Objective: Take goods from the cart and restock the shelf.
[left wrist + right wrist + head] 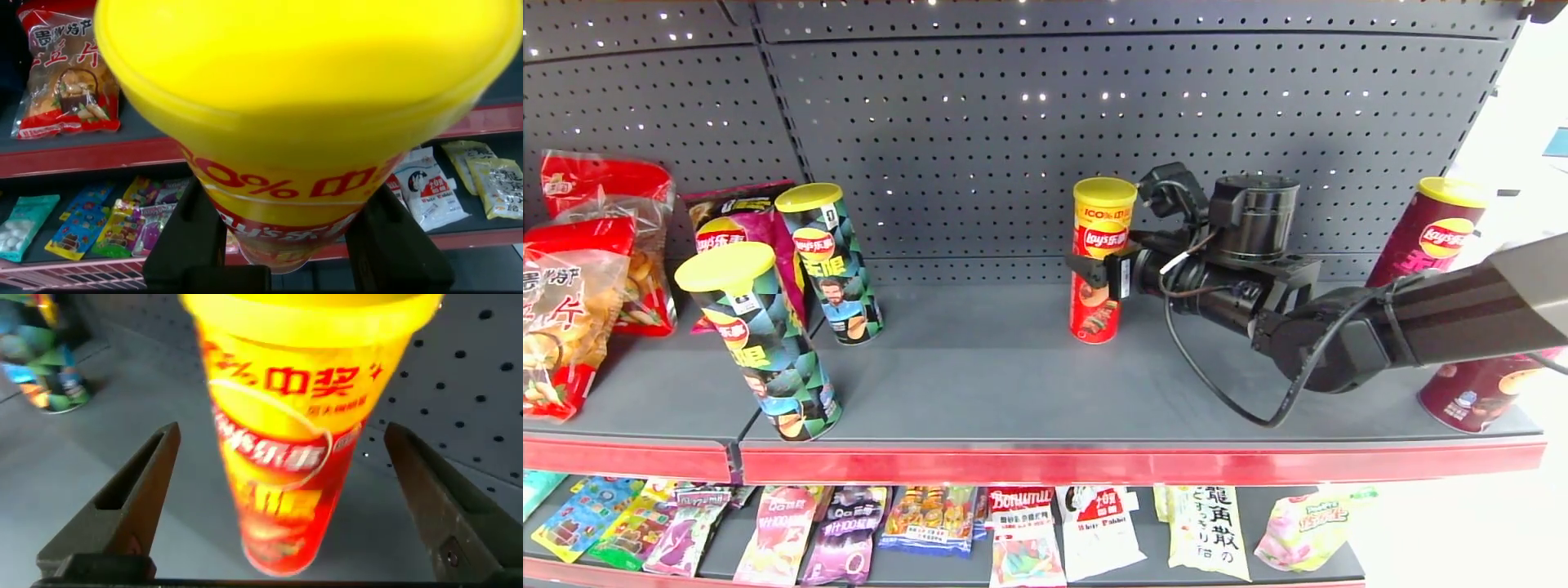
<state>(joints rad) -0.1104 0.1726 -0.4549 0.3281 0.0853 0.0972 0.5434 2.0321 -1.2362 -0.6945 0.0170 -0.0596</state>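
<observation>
Red can (1101,261) set upright on shelf (980,367), right claw (282,433) released around it. Second can (302,122) clenched in left claw (286,196), not yet shelved. Restocking partly done.

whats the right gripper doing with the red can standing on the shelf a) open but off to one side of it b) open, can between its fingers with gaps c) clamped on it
b: the right gripper has its fingers wide apart, with a gap between each and the upright red can.
</observation>
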